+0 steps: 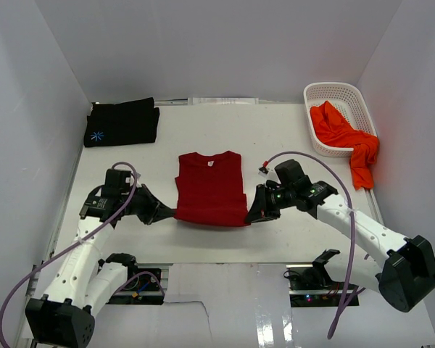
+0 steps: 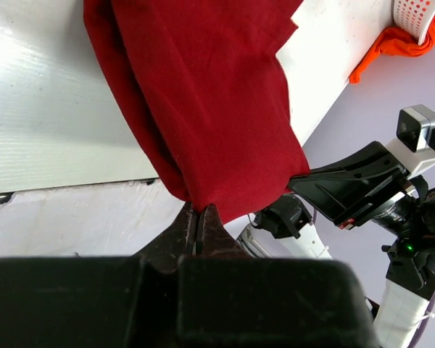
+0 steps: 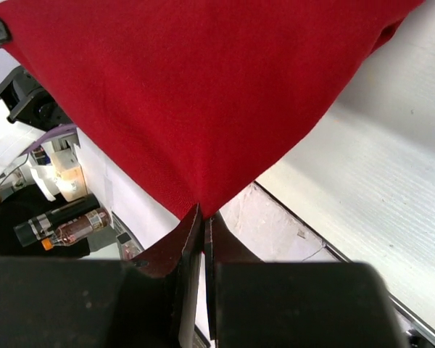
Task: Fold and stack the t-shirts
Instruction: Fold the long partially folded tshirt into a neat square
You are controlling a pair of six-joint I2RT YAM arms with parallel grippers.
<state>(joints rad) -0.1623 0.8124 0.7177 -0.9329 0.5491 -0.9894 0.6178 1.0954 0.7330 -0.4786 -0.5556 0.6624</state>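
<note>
The left arm (image 1: 83, 250) and right arm (image 1: 359, 225) angle inward from their bases, wrists low. The left hand (image 1: 169, 212) and right hand (image 1: 251, 215) point toward each other, each with jaws pinched tight on a near corner of the dark red t-shirt (image 1: 210, 185).

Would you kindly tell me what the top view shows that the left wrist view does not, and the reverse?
Only the top view: the folded black shirt at the far left. Only the left wrist view: the left pincer seen close, shut on a corner of the red shirt. Both: the red shirt and the orange shirt hanging over the basket.
</note>
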